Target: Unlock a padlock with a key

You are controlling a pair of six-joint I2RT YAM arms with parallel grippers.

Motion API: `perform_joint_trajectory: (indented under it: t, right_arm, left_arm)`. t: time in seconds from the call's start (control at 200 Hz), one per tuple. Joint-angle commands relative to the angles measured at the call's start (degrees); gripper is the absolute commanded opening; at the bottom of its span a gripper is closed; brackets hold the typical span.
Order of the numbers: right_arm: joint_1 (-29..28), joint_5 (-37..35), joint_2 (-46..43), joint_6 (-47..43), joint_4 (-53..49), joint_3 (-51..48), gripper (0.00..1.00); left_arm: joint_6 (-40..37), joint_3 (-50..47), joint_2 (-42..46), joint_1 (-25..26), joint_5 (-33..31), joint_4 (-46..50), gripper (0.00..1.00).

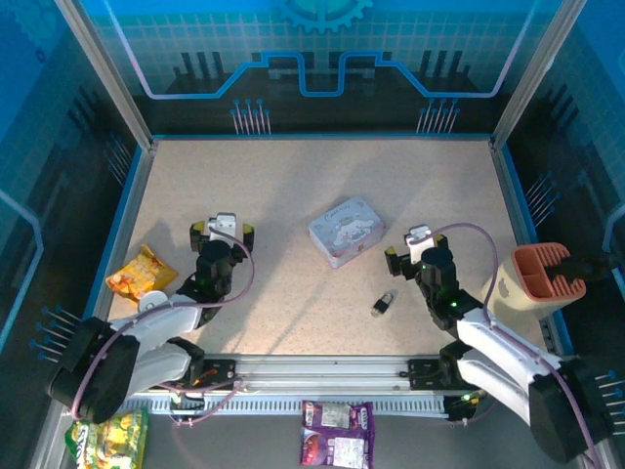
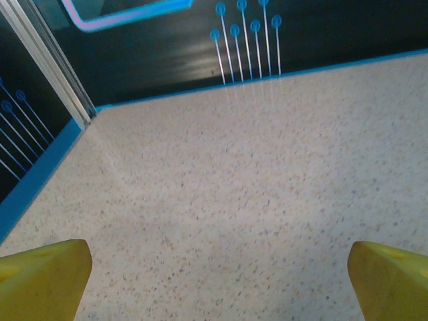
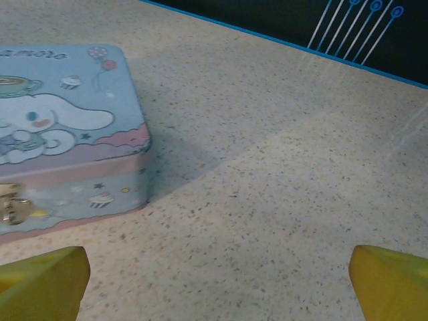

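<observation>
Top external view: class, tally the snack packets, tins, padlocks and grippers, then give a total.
Snack packets: 3 (orange packet, yellow-green packet, purple packet)
Tin: 1
Padlock: 1
Grippers: 2 (left gripper, right gripper)
Total: 7

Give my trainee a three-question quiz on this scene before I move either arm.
1. True or false: the right gripper is shut on the padlock.
2. The padlock lies: A on the table, near the right gripper and apart from the tin; B on the tin's lid; C against the far wall.
3. Fill in: the left gripper is ____.
Key: 1 false; 2 A; 3 open.
</observation>
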State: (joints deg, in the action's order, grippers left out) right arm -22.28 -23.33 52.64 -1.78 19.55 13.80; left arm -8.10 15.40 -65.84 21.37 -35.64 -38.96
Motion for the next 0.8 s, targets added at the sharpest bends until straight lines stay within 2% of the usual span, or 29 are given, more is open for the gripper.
perform_joint_trajectory:
  t: [0.0, 0.16, 0.255, 0.37, 0.515, 0.55, 0.695, 0.795]
  right_arm:
    - [1.54, -1.75, 4.82, -3.1, 14.53, -0.63, 1.0]
    - [2.16, -2.62, 14.38, -5.92, 24.83, -0.61, 1.0]
    - [2.26, -2.51, 17.02, -6.98, 28.75, -0.86, 1.0]
    - [3.39, -1.32, 16.96, -6.25, 28.1, -0.47, 1.0]
    - [6.0, 2.52, 18.22, -4.85, 28.54, 0.25, 1.0]
    - [6.55, 3.02, 18.84, -4.66, 28.77, 0.77, 1.0]
    - [9.85, 4.88, 22.56, -2.43, 28.66, 3.57, 1.0]
    - [11.92, 7.87, 25.03, -1.45, 28.25, 5.7, 1.0]
  left_arm:
    - [0.3, -1.36, -3.96, -2.64, 6.73, -7.16, 0.99]
    - [-2.98, -2.55, -10.39, -3.86, 10.38, -17.85, 0.99]
    - [-4.03, -2.94, -14.14, -4.88, 11.02, -24.71, 0.99]
    - [-1.66, -3.79, -18.34, -8.88, 15.34, -30.61, 0.99]
    - [3.18, -4.09, -27.83, -14.52, 18.44, -41.16, 0.99]
    - [4.16, -3.54, -26.69, -14.71, 17.41, -39.08, 0.99]
    - [6.8, 4.26, -24.1, -15.91, 15.47, -20.12, 0.99]
    - [8.4, 5.02, -23.88, -17.66, 17.7, -17.99, 0.99]
